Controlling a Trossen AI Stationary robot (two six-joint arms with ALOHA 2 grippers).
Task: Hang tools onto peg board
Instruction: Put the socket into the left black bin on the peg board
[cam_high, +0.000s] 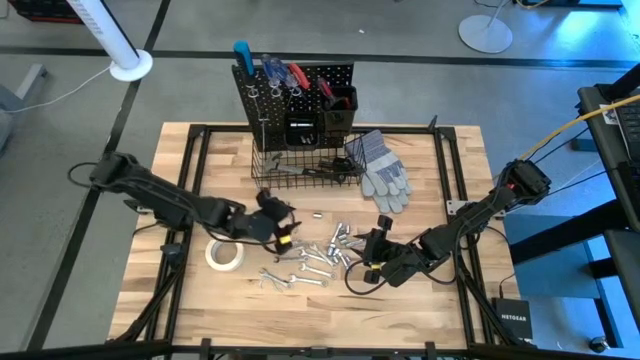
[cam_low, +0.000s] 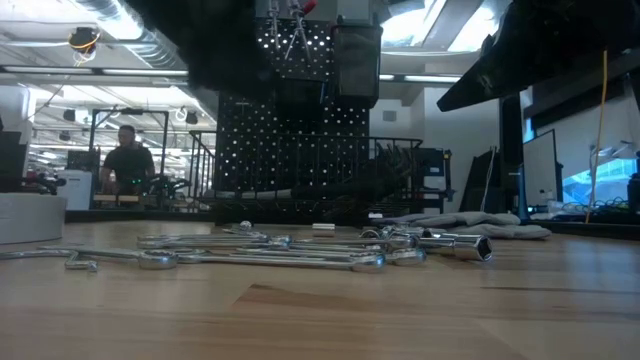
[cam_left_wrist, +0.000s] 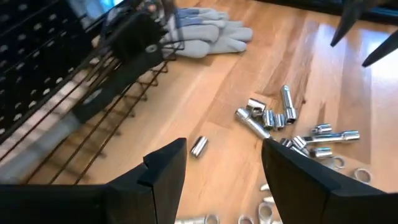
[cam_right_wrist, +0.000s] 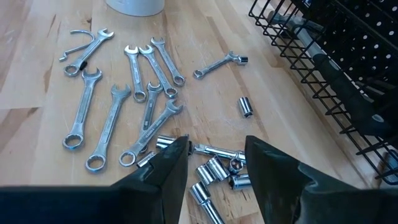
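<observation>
Silver wrenches (cam_right_wrist: 118, 99) lie fanned on the wooden tabletop (cam_high: 420, 180) in front of the wire basket (cam_high: 305, 165), and you have both pincers hovering over that scatter with nothing in them. Your left pincer (cam_high: 283, 222) hangs just in front of the basket, its fingers half open; a single loose socket (cam_left_wrist: 198, 146) sits on the tabletop between and just beyond them, nearer the basket than the rest. A cluster of sockets (cam_left_wrist: 273, 115) lies farther from the basket than that lone one. Your left arm reaches in low across the tabletop, passing just behind the white tape roll (cam_high: 224, 255).

Your right pincer (cam_high: 378, 250) hovers at the right side of the scatter, fingers parted and empty, angled down at the sockets directly beneath its tips, with the wrenches fanned beyond them towards the tape roll. Your right arm stretches in low from the tabletop's right edge, elbow bent.

Behind the basket the black peg board (cam_high: 295, 95) stands upright with red- and blue-handled tools (cam_high: 285, 72) already on it. Grey work gloves (cam_high: 383, 170) lie just beside the basket.
</observation>
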